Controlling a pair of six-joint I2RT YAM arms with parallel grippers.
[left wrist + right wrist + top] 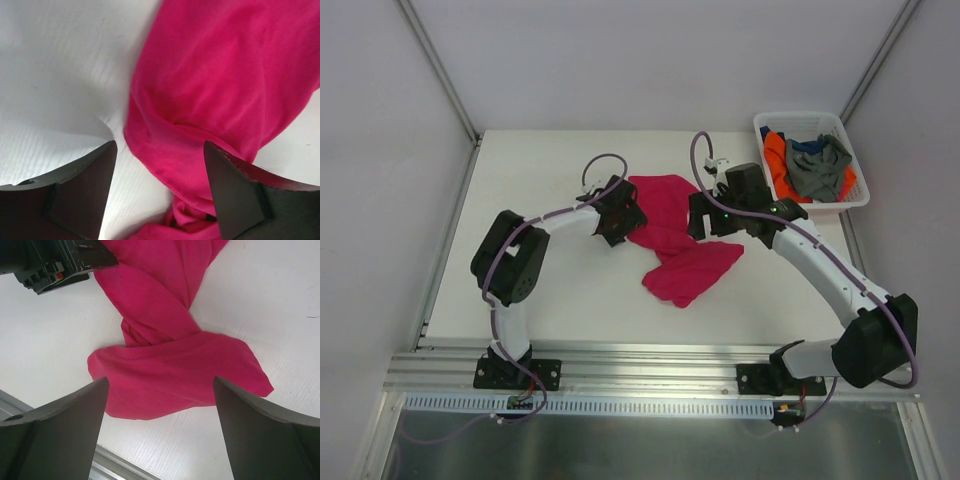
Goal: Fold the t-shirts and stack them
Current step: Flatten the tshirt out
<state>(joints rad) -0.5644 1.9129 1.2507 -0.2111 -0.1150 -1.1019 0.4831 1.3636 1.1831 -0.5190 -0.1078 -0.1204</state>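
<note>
Most of dark blue t-shirt (807, 146) under grey t-shirt (818, 168)

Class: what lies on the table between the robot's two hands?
The crumpled magenta-pink cloth t-shirt lies between the left hand and the right hand; the top external view shows it.

We see a white table (545, 175); at its far right corner sits a white plastic basket (798, 116), set askew, and along its near edge runs an aluminium rail (650, 378).
</note>
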